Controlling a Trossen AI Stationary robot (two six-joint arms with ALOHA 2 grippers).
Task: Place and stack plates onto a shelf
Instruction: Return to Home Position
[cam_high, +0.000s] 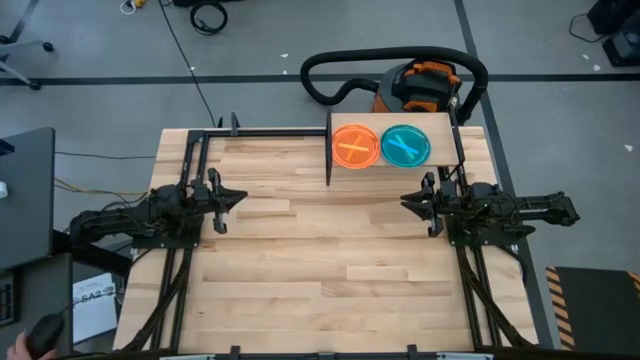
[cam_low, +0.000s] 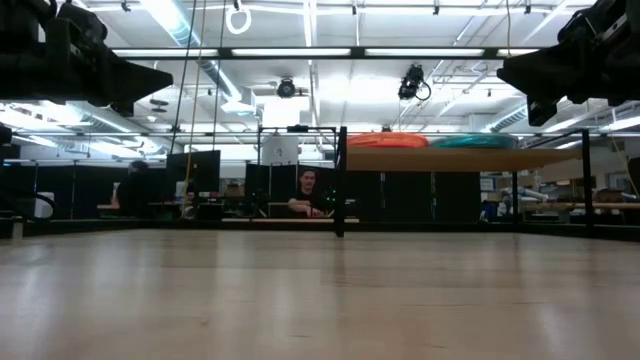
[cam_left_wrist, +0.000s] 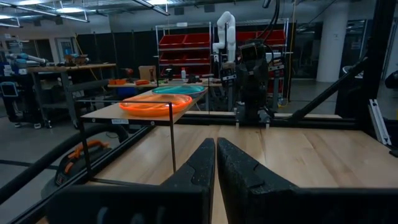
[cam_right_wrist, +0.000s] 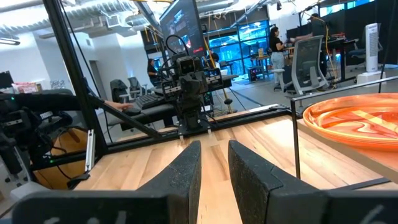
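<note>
Stacking looks finished: an orange stack (cam_high: 354, 146) and a blue-topped stack (cam_high: 405, 146) sit side by side on the far shelf (cam_high: 445, 125). Left gripper (cam_high: 238, 197), jaws together, and right gripper (cam_high: 406, 203), jaws slightly apart, hover empty; only homing is left, I judge.

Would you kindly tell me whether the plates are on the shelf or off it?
On: orange stack and blue-topped stack sit side by side on the shelf.
</note>
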